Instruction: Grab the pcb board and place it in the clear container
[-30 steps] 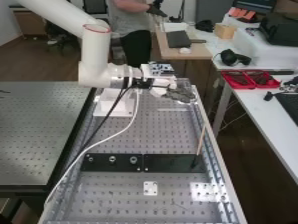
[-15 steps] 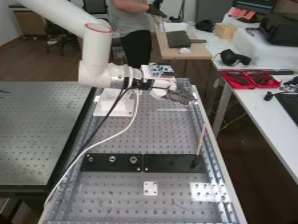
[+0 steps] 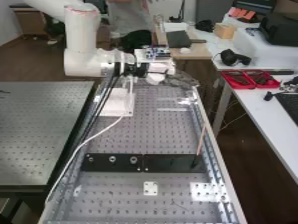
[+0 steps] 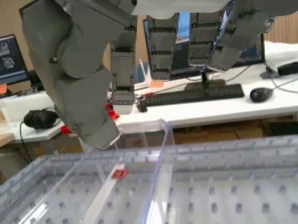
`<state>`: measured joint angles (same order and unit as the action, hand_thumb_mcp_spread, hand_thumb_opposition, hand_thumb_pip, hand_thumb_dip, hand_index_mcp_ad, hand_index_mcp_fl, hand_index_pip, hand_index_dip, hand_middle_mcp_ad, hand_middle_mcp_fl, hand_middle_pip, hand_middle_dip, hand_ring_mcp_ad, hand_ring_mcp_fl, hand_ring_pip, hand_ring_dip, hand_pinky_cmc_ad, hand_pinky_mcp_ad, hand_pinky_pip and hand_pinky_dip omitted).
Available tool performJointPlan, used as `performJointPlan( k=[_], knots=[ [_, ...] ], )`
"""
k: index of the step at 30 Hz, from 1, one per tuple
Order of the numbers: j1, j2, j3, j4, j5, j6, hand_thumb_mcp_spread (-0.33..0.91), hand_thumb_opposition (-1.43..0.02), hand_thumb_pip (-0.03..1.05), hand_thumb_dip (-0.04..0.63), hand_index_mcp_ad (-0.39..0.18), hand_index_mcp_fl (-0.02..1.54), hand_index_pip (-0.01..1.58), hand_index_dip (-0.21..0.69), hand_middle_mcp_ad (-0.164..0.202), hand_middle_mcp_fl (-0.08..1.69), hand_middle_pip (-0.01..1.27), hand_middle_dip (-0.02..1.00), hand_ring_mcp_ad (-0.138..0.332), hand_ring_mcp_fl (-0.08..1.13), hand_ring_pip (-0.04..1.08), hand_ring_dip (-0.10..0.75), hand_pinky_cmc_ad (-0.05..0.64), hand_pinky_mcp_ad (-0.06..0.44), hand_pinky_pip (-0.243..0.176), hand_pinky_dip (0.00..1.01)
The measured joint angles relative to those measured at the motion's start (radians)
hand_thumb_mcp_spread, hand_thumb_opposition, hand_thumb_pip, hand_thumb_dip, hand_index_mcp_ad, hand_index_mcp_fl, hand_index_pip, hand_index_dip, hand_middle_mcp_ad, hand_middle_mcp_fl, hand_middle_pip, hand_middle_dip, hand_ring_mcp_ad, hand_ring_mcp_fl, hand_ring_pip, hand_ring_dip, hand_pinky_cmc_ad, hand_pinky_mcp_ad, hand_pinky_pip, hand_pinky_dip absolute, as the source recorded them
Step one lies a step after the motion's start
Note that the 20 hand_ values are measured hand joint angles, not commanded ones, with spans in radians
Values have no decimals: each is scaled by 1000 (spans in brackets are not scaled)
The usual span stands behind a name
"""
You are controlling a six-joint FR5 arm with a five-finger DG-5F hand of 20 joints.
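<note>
Perforated grey bench (image 3: 146,136) — on it, a clear container (image 4: 157,187), white block (image 3: 117,103), black plates (image 3: 169,164) and a small white plate (image 3: 151,188).

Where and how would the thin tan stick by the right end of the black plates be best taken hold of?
Probably by the middle of the tan stick, clear of its dark lower end. It is long, slender and slanted, running roughly along the bench, so a pinch across the shaft should suit. I'd come from above, on the bench-middle side, since the side rail crowds the other.

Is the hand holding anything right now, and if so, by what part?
Nothing held: the hand is open near the clear container, with no board between thumb and fingers.
</note>
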<state>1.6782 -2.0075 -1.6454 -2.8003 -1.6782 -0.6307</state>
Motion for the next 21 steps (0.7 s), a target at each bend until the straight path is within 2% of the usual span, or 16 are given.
performJointPlan(
  k=[9,15,21],
  knots=[
    [-65,182,-79,-12,42,-81,466,-866,602,316,-129,255,887,96,65,182,126,173,176,17,113,40,295,169,-14,239],
    [-103,274,-153,-20,113,-90,466,-866,599,318,-129,255,887,96,68,183,126,173,176,17,113,40,295,166,-19,241],
    [-115,322,-189,-24,167,-84,466,-866,585,316,-129,265,883,96,65,195,126,173,176,16,115,40,295,166,-24,244]
  ],
)
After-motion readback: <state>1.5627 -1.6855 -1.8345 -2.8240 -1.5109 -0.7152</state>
